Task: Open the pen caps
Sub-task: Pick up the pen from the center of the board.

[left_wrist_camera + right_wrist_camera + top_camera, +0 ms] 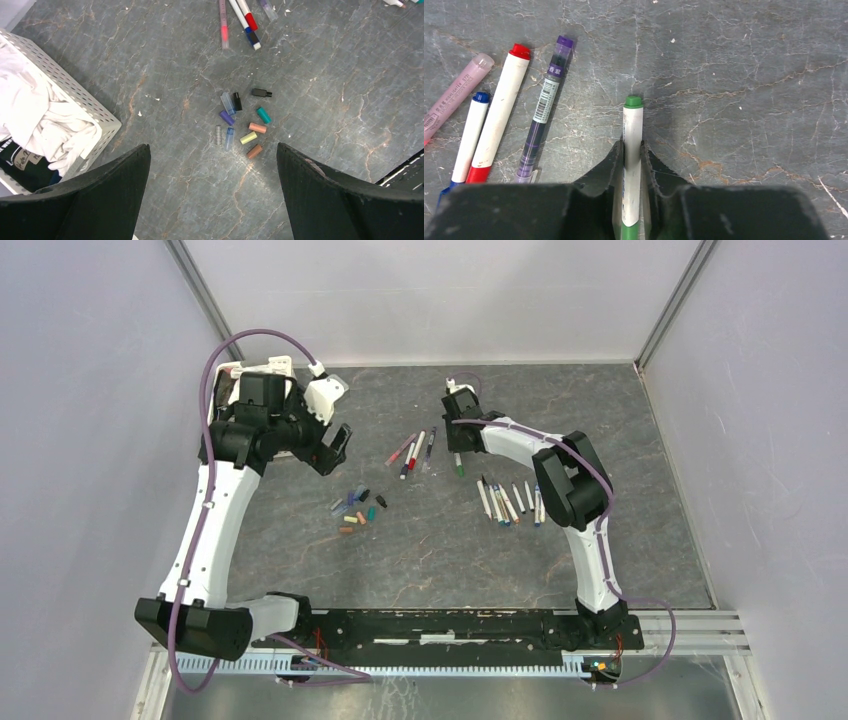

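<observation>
Clamping a green pen (633,125), the right gripper (632,167) has its black jaws pressed tight on the smooth white barrel, and the pen's green end pokes out past the tips. Four more markers (499,115) lie left of those jaws on the mottled grey table (749,75). The left gripper (212,200) is spread wide and holds nothing. The pen caps (243,120), stubby plastic cylinders, lie scattered just ahead, between its fingers. Both arms reach forward with elbows bent and wrists angled down.

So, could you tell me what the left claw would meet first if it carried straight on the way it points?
Most likely the pen caps lying on the table; the open left claw frames them, though depth is unclear.
</observation>
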Controlling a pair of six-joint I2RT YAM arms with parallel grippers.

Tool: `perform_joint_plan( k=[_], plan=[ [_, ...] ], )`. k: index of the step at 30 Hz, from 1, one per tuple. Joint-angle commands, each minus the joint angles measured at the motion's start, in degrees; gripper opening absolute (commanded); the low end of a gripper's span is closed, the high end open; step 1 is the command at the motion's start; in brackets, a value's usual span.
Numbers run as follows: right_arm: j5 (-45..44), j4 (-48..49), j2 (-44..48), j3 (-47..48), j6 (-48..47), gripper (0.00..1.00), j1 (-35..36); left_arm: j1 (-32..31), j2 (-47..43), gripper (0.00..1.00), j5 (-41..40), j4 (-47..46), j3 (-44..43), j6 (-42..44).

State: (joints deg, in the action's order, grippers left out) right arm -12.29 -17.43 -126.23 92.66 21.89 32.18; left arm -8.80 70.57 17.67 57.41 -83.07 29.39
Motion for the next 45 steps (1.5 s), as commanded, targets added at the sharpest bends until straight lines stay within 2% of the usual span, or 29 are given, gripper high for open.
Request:
perform_joint_plan(
  k=[1,7,10,14,20,29,36,38,40,45],
  plan=[
    [-0.22,-1.07,1.35,-1.48,2.66,0.14,0.16,0.01,0.52,1.0,3.74,0.49,-2.31,-2.82],
    [3.46,7.03,12.34,-8.43,7.31,0.02,0.15,0.01,1.51,1.0,8.43,0.6,-1.42,-5.07],
    [8.49,19.2,20.95,-17.06,13.22,0.0,0.5,0.01,2.2,1.0,11.24,0.45,-1.21,-6.16],
    [9.43,39.08,32.94,-31.35,20.85,0.0,2.98,0.01,2.59,1.0,15.08,-1.37,-0.23,-8.1],
    [7.12,56.94,40.05,-38.43,28.0,0.0,9.5,-0.16,3.87,1.0,22.98,-2.28,0.12,-10.44],
    [1.49,64.43,42.45,-38.03,28.65,0.0,17.46,-2.94,3.9,0.97,34.18,-2.67,2.61,-11.98],
    [-1.03,69.56,41.16,-38.08,29.48,0.0,20.6,-5.86,3.58,0.92,36.23,-5.92,5.02,-14.29],
    [-1.63,70.66,40.9,-38.34,29.79,0.0,21.46,-5.94,3.96,0.88,36.46,-6.24,5.12,-14.65],
    [-2.86,70.87,41.2,-38.84,29.5,0.0,22.16,-5.97,4.43,0.78,36.16,-6.27,5.11,-14.47],
    [-5.9,70.87,42.82,-41.08,27.68,0.0,23.13,-5.96,4.29,0.43,33.9,-6.06,4.98,-13.42]
  ],
)
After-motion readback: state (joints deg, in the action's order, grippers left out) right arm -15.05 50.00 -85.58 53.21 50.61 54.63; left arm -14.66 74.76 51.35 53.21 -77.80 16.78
